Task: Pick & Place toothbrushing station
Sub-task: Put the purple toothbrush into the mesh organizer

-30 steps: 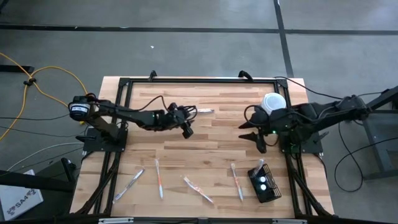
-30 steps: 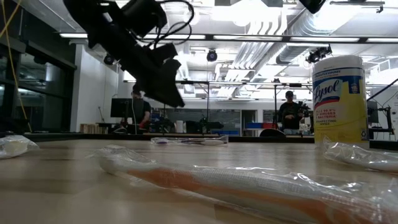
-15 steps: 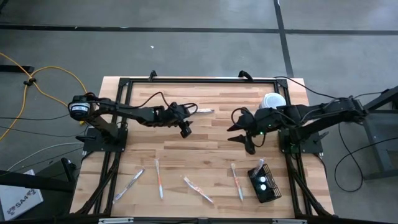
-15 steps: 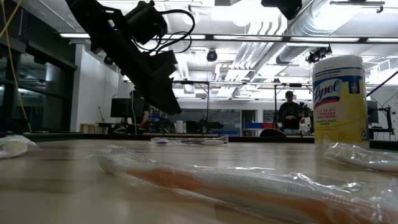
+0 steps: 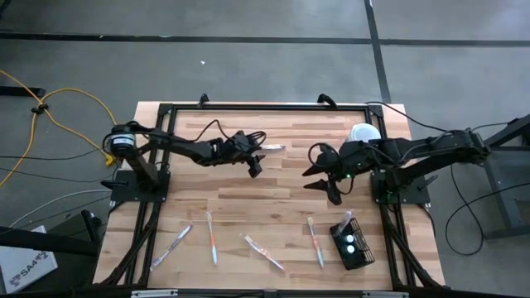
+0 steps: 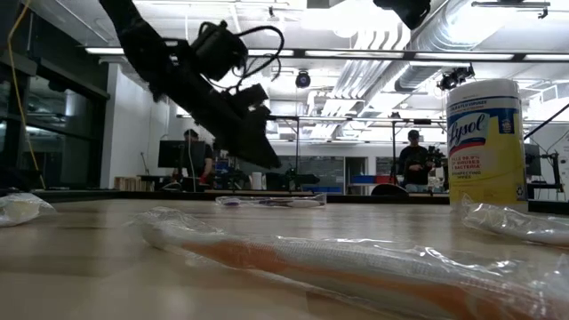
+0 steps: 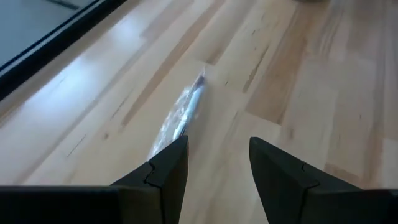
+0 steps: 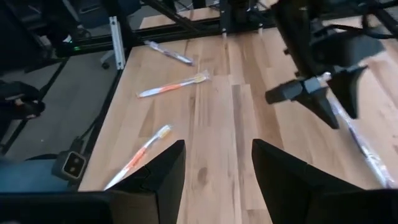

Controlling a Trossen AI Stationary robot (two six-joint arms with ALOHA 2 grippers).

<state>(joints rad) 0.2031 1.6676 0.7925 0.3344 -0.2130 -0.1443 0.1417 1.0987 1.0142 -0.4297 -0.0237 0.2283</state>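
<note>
Near the tabletop's front edge, toward its right front corner, the toothbrushing station [image 5: 351,243] is sitting as a small black wire-mesh basket with two pale objects inside, its long axis running roughly front to back. Along that same front edge several wrapped toothbrushes [image 5: 316,240] are lying, the closest one just beside the basket.

Farther back, the right pincer [image 5: 330,187] is hanging over the tabletop's right half with its jaws standing wide apart and gripping nothing. The basket is lying toward the front edge and slightly toward the right edge from it, so I judge this arm the nearer one for reaching it.

Farther still, the left pincer [image 5: 255,166] is hovering near the back middle, also spread open and empty, pointing at a single wrapped toothbrush [image 7: 180,117] lying by the back edge, well apart from the basket.
</note>
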